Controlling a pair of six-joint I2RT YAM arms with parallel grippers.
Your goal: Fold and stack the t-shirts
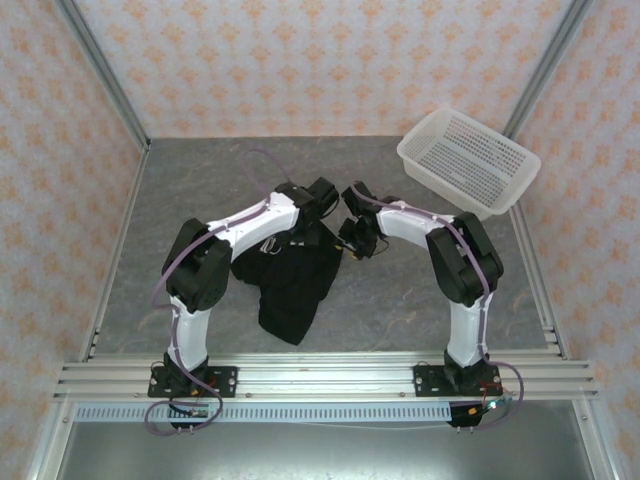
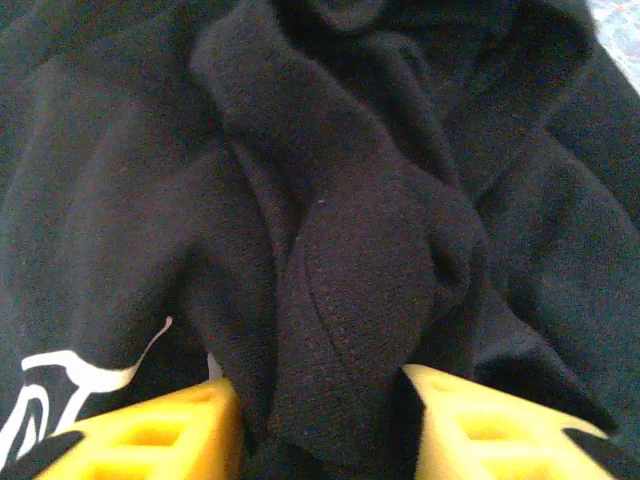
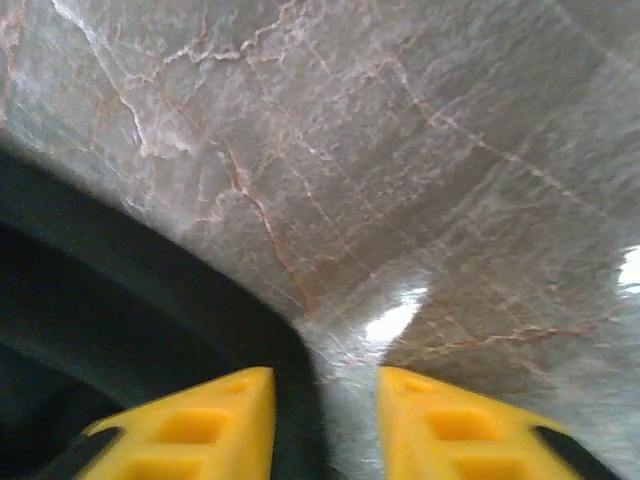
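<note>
Crumpled soft black t-shirt (image 1: 290,290) on veined desk (image 1: 400,290); left tool (image 2: 315,390) is closing on a thick fold; right tool (image 3: 325,378), narrowly parted, maybe grips the blurred hem.

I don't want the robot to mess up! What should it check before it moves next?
1. Left gripper, jaws still closing on a fold of the t-shirt: not ok yet.
2. Right gripper, jaws apart over bare table, dark shirt edge by one side: not ok.
3. T-shirt lying flat: not ok, crumpled.
4. Basket apart from the t-shirt: ok.
5. Left grip firm enough to lift: cannot tell.
</note>
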